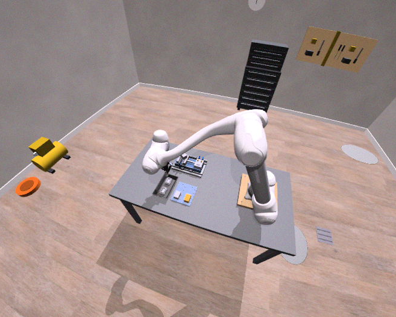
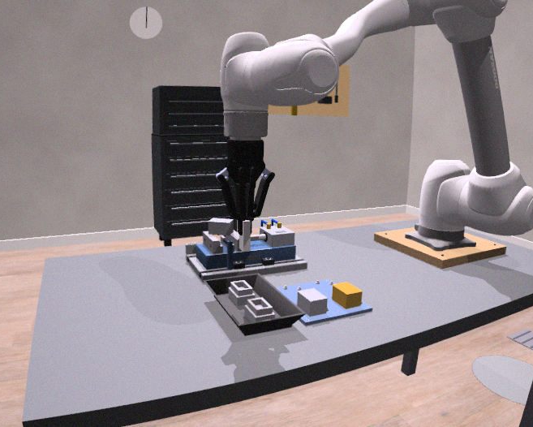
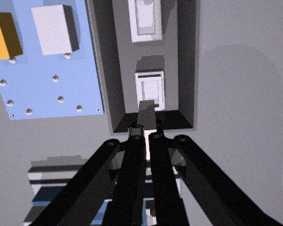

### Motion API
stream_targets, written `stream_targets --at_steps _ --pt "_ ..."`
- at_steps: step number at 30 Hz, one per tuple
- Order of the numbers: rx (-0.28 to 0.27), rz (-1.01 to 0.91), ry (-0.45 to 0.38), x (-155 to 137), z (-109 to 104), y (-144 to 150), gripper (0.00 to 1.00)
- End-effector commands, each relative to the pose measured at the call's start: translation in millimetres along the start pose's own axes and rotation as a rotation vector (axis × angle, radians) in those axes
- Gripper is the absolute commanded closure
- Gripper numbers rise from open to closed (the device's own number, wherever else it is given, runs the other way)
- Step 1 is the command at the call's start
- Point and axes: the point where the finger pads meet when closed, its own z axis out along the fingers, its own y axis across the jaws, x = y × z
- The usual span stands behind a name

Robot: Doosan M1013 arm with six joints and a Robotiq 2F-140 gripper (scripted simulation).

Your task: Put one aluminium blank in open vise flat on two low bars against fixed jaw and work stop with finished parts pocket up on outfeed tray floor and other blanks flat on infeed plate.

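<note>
My gripper (image 1: 167, 168) (image 2: 244, 225) (image 3: 147, 111) is shut; a narrow pale bar shows at its tips, low beside the jaws of the vise (image 2: 276, 253). Contact is unclear. A pale blank (image 1: 184, 156) (image 2: 220, 225) sits tilted high on the jaws, not down on the bars. Two finished parts, one (image 1: 168, 181) (image 2: 240, 290) (image 3: 150, 91) nearer the vise and one (image 1: 163, 190) (image 2: 259, 306) (image 3: 146, 21) farther, lie pocket up in the tray (image 2: 280, 298) (image 3: 187, 56). An aluminium blank (image 1: 176, 194) (image 2: 311, 300) (image 3: 52, 30) and a brass blank (image 1: 187, 197) (image 2: 346, 295) (image 3: 0, 36) lie apart on the infeed plate (image 1: 187, 188) (image 3: 34, 91).
Several small pins stand on the plate's vise side. A dark upright post (image 2: 229, 255) stands at the vise's near side. The block with two hoses (image 2: 277, 236) is at the vise's far end from the tilted blank. The tray lies beside the plate, close to the vise.
</note>
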Motion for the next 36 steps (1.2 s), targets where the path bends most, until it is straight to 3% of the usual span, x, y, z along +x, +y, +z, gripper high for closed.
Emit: stream_targets --at_steps 1,11,36 --pt "0.000 0.000 0.000 0.0 4.0 0.1 1.00" --pt "0.000 0.000 0.000 0.1 14.2 0.4 1.00" --pt "0.000 0.000 0.000 0.2 15.8 0.5 1.00"
